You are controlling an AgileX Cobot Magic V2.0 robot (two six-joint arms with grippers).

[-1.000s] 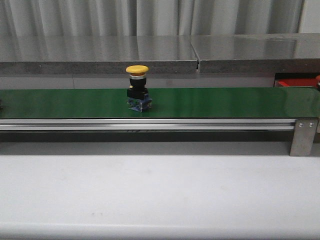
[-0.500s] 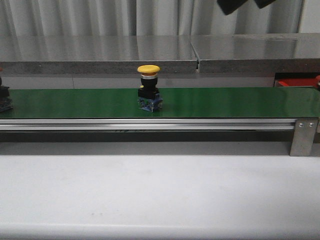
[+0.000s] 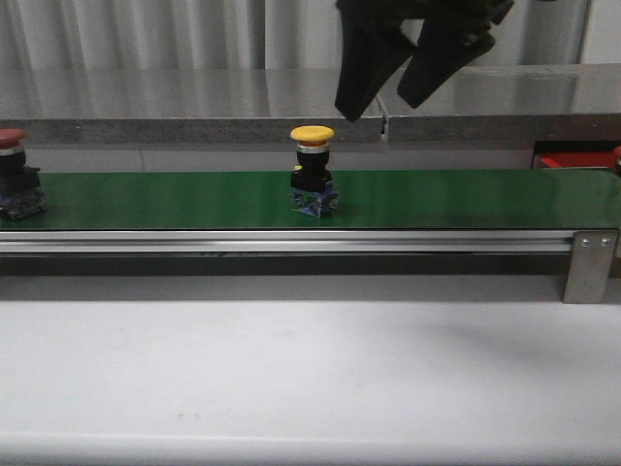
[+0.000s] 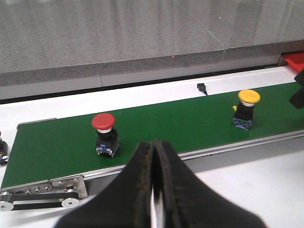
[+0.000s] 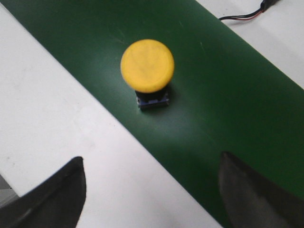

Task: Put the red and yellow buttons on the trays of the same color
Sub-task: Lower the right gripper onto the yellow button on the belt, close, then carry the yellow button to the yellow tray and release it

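Observation:
A yellow button (image 3: 312, 171) on a black and blue base stands upright near the middle of the green conveyor belt (image 3: 446, 199); it also shows as the yellow button (image 4: 247, 109) and yellow button (image 5: 147, 66) in the wrist views. My right gripper (image 3: 378, 105) hangs open above it and slightly to its right, fingers spread wide, nothing between them. A red button (image 3: 15, 175) stands at the belt's left end, also seen as the red button (image 4: 105, 134). My left gripper (image 4: 155, 149) is shut and empty, held over the white table in front of the belt. No yellow tray is in view.
A red tray edge (image 3: 572, 159) shows at the far right behind the belt. A grey stone ledge (image 3: 194, 107) runs behind the conveyor. The belt's metal rail (image 3: 291, 240) and end bracket (image 3: 589, 264) border the white table (image 3: 310, 379) in front.
The yellow button has ridden rightward along the belt. The red button has come into view at the left end. My right gripper has come down from the top edge toward the yellow button.

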